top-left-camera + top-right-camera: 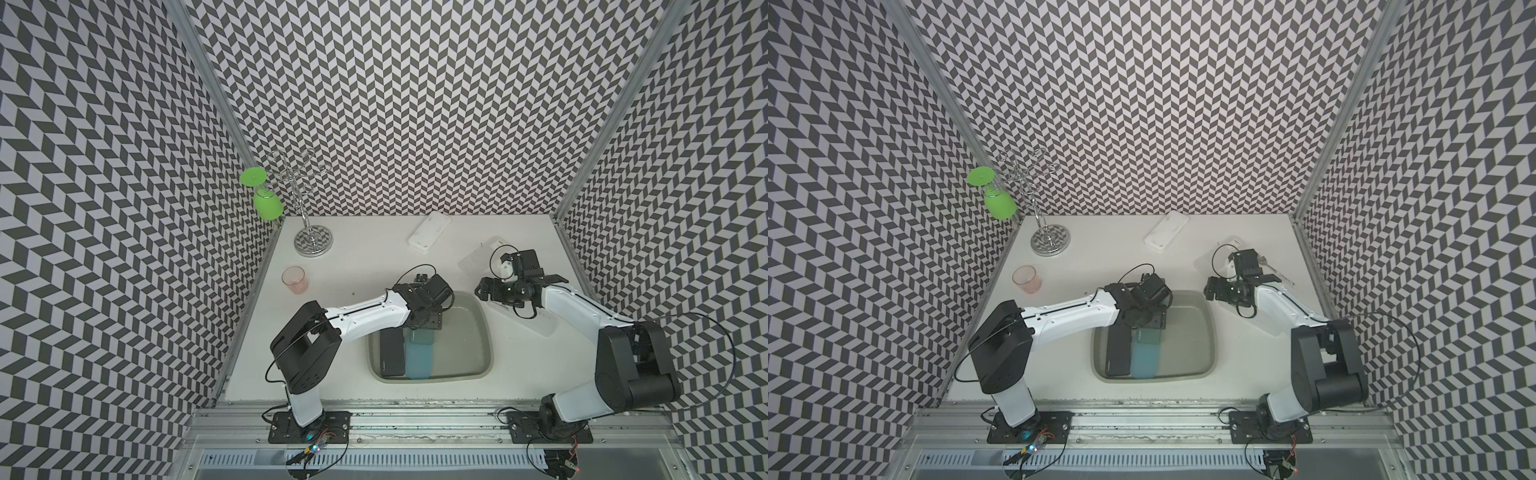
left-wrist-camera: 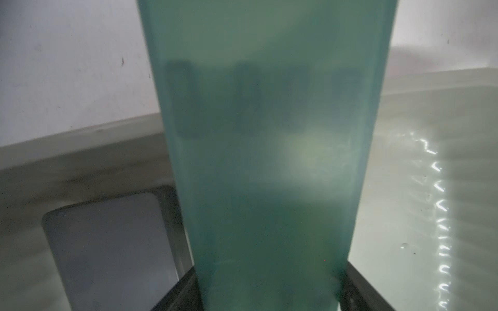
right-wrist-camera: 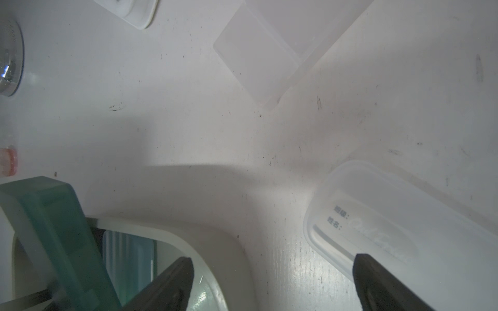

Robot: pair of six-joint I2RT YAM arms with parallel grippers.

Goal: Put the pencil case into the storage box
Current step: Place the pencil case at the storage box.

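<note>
My left gripper (image 1: 424, 325) (image 2: 269, 296) is opening around a teal translucent pencil case (image 1: 422, 337) (image 1: 1147, 337) (image 2: 269, 161), a black finger on each long side. The case is tilted inside the grey storage box (image 1: 486, 332) (image 1: 1214, 332) (image 2: 80, 142), above a light blue case (image 1: 419, 361) (image 3: 126, 255). A black case (image 1: 390, 353) (image 2: 107, 247) lies beside the blue one in the box. My right gripper (image 1: 481, 291) (image 3: 272, 261) stands open over the table by the box's far right corner (image 3: 215, 237), with nothing between its fingers.
A frosted case (image 1: 536, 324) (image 3: 404, 229) lies under the right arm, a clear flat piece (image 1: 478, 259) (image 3: 258, 59) behind it, a white case (image 1: 429, 232) at the back. A chrome rack (image 1: 313, 240) holding a green goblet (image 1: 266, 203) and a pink cup (image 1: 295, 279) stand far left.
</note>
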